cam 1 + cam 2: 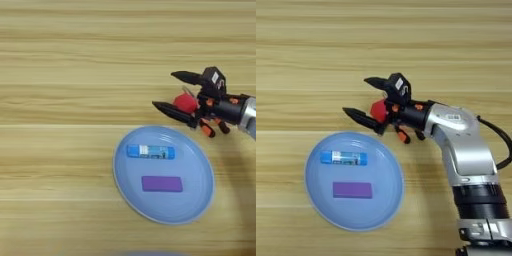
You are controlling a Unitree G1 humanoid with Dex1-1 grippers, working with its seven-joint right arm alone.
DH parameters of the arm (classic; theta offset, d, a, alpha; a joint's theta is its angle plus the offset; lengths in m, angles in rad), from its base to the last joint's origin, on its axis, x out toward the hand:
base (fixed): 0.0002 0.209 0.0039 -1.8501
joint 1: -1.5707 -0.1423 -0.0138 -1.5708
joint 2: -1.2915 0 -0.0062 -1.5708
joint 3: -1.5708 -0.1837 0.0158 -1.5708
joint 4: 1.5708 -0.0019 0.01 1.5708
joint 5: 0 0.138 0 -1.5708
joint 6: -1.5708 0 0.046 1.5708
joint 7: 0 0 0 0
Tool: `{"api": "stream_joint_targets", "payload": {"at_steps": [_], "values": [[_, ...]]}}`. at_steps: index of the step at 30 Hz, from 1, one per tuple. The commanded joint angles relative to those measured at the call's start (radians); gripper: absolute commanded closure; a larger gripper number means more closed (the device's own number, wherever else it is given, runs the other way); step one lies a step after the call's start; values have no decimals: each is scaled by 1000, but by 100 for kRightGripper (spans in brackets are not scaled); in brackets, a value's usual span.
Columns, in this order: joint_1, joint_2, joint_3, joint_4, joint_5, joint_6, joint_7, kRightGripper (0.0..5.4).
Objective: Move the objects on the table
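We see the blue tube (pixel 150 151) and the purple block (pixel 161 183) lying inside the light-blue plate (pixel 202 195) — both long axes left to right, tube farther back. The right gripper (pixel 367 98) hovers over the table (pixel 60 100) just behind the plate, fingers spread, empty.

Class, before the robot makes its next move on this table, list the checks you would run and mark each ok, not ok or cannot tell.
1. Right gripper fingers spread: ok.
2. Gripper empty: ok.
3. Blue tube lying inside the plate: ok.
4. Purple block flat in the plate, apart from the tube: ok.
5. Gripper over the plate: not ok, it hangs past the far rim.
6. Gripper's height above the table: cannot tell.
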Motion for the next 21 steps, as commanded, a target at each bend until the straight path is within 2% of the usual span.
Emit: {"api": "stream_joint_targets", "payload": {"at_steps": [1,6,10,21], "values": [[-14,-80,1,-71,29,-27,62,6],[36,-131,40,-84,12,-38,147,6],[65,-151,61,-85,-1,-50,179,6],[77,-130,110,-22,-48,-84,171,6]]}}
